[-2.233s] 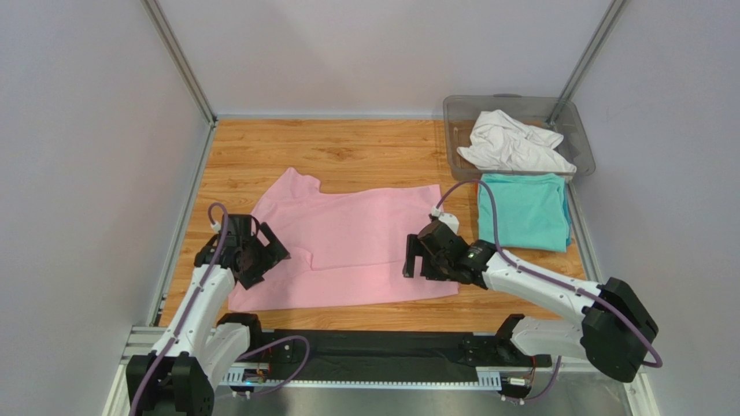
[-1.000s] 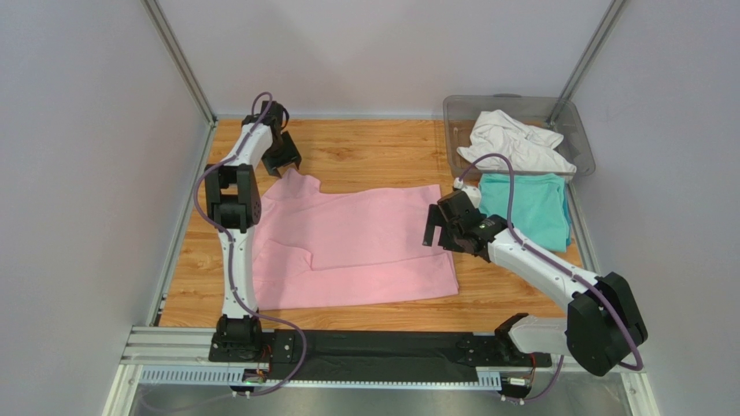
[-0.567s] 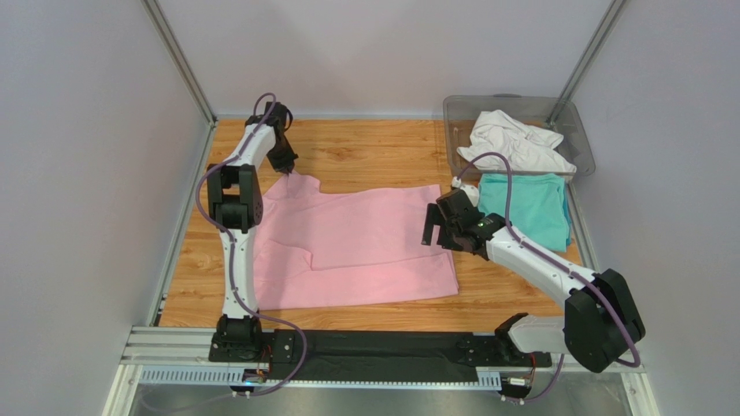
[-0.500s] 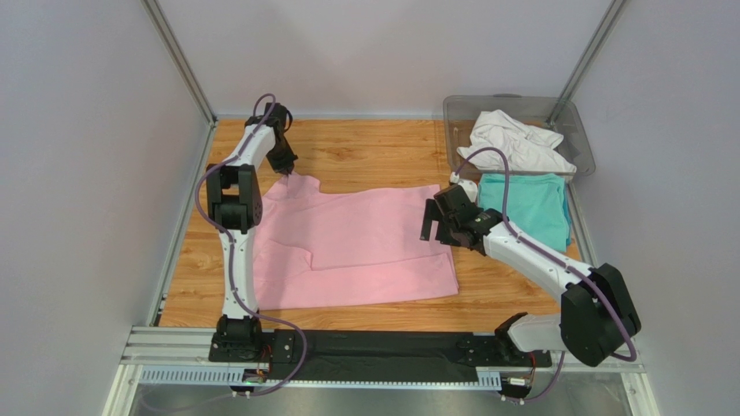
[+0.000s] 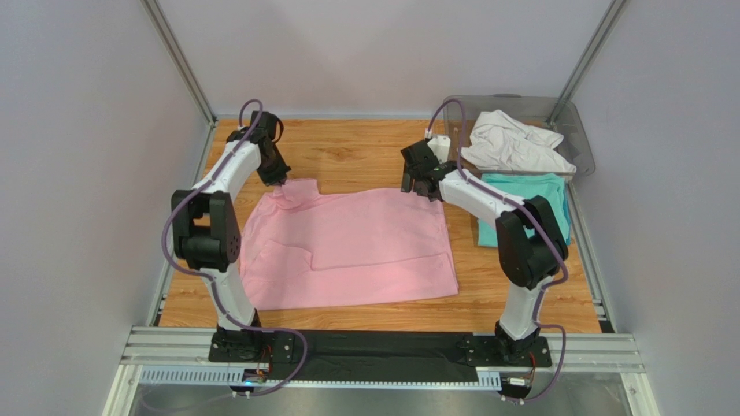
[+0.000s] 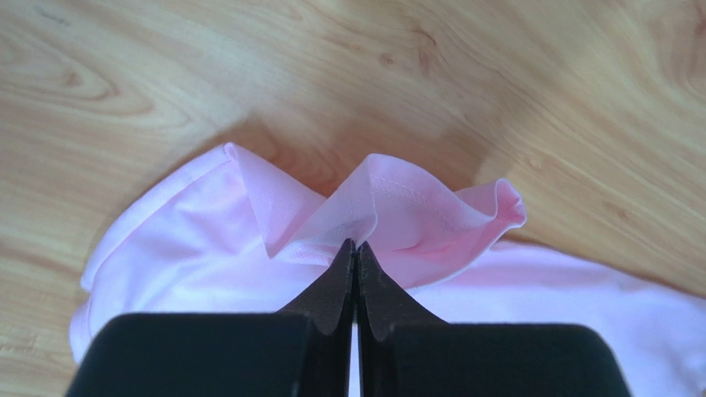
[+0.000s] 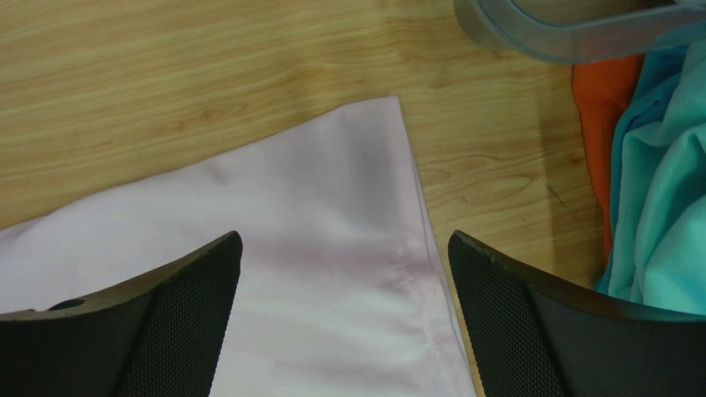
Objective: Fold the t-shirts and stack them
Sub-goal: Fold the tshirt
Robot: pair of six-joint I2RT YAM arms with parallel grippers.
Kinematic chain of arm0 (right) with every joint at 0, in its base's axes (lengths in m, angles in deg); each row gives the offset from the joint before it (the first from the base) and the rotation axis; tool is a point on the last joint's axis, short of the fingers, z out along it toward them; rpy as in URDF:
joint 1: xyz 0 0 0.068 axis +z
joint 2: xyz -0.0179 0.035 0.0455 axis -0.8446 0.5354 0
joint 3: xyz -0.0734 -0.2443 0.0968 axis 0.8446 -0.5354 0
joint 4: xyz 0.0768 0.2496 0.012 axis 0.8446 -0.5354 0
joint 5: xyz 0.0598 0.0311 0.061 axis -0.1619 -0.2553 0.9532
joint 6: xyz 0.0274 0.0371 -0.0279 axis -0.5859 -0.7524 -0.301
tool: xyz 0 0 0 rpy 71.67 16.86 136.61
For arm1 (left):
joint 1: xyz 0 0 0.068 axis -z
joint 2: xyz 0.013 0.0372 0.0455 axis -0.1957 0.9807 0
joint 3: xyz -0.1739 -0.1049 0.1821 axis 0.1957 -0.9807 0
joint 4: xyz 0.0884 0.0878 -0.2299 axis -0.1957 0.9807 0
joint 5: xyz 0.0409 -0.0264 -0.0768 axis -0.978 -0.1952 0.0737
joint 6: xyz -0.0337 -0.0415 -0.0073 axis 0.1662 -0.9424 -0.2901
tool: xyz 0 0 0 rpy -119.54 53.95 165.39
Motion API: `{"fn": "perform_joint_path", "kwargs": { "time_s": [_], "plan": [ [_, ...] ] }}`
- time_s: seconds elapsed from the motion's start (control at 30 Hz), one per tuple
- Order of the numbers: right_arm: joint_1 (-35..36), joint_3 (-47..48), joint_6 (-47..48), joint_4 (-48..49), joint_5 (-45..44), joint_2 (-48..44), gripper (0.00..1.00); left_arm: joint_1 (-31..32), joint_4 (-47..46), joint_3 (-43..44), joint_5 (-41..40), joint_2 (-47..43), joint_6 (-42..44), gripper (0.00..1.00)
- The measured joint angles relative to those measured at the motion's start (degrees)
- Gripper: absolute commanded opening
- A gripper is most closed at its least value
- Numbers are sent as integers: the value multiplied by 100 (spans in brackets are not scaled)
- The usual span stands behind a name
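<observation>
Your left gripper point(image 6: 356, 248) is pinched closed on the far-left corner of the light pink cloth t-shirt point(image 5: 347, 243), spread on the wooden table point(image 5: 365, 156); your right gripper point(image 7: 344, 240) hangs wide open over its far-right corner.

Pink t-shirt point(image 5: 347, 247): spread mostly flat mid-table point(image 5: 365, 156), long axis left-right. Near-left part folded over itself, with a stepped crease line showing. Far-left corner pulled up into a raised ruffle point(image 6: 389, 207), not flat. Far-right corner point(image 7: 331, 215) lies flat, hem stitching visible.

Teal t-shirt point(image 5: 543, 195): right side of the table, just beside the pink one's right edge and not touching it. Looks folded into a rectangle, but it's partly hidden, so not certain.

White t-shirt point(image 5: 512, 143): crumpled heap in the clear bin point(image 5: 584, 147) at far right, unfolded, its near edge draping toward the teal one.
</observation>
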Motion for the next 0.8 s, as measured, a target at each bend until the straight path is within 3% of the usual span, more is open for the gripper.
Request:
{"fn": "perform_joint_path", "kwargs": {
  "time_s": [0.23, 0.63, 0.8],
  "plan": [
    [-195, 1045, -103, -85, -407, 1231, 88, 92, -549, -1298, 37, -1408, -105, 0],
    [-603, 1552, -299, -155, -581, 1908, 77, 140, -776, -2221, 57, -1572, -197, 0],
    [-595, 1716, -310, -188, -551, 2153, 67, 142, -898, -2234, 70, -1740, -199, 0]
  ]
}}
